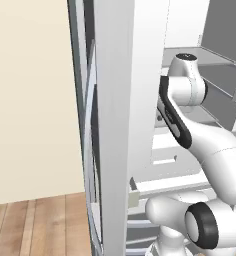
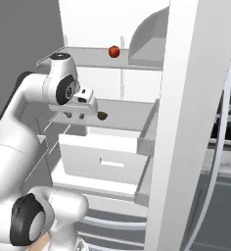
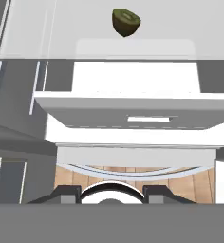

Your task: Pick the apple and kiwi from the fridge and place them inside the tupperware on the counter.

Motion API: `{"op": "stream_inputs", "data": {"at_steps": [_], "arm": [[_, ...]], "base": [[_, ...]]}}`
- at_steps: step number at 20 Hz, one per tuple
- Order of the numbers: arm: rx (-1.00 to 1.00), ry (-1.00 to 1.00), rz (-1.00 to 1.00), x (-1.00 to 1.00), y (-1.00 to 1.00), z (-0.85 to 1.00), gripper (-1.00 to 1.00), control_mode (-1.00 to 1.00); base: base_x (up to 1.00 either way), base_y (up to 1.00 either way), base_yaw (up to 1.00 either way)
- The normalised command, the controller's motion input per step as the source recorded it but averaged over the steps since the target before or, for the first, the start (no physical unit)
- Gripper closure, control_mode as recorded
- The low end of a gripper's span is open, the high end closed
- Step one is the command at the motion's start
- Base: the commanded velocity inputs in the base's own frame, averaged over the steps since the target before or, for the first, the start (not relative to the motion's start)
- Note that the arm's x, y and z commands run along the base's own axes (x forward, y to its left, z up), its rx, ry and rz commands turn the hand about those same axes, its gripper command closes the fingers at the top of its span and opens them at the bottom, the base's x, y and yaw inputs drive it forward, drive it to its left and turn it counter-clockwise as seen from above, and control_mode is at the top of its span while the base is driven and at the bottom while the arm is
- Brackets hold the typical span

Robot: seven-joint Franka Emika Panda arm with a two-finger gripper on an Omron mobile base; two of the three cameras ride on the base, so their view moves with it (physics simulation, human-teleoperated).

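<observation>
The fridge stands open in front of me. A small red apple rests on its upper glass shelf. One shelf lower lies the kiwi, a cut brown-green half, seen again near the top of the hand view as the kiwi. My gripper hangs in front of that lower shelf, just left of the kiwi and apart from it. In the hand view the gripper is open, with nothing between its fingers. The tupperware is out of view.
A white drawer is pulled out below the kiwi's shelf. The fridge door stands edge-on close to the arm's left. A curved pale cover sits right of the apple. Wooden floor lies below.
</observation>
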Motion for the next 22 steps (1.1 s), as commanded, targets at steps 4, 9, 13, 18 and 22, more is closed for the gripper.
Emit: {"op": "stream_inputs", "data": {"at_steps": [4,9,13,18,22], "arm": [[0.00,0.00,0.00,0.00,0.00,0.00,-1.00,1.00],[0.00,0.00,0.00,0.00,0.00,0.00,-1.00,1.00],[0.00,0.00,0.00,0.00,0.00,0.00,-1.00,1.00],[0.00,0.00,0.00,0.00,0.00,0.00,-1.00,1.00],[0.00,0.00,0.00,0.00,0.00,0.00,-1.00,1.00]], "base": [[0.00,-0.24,0.00],[0.09,-0.42,0.00],[0.44,-0.13,-0.01],[0.72,-0.01,0.00],[0.68,-0.07,0.00]]}}
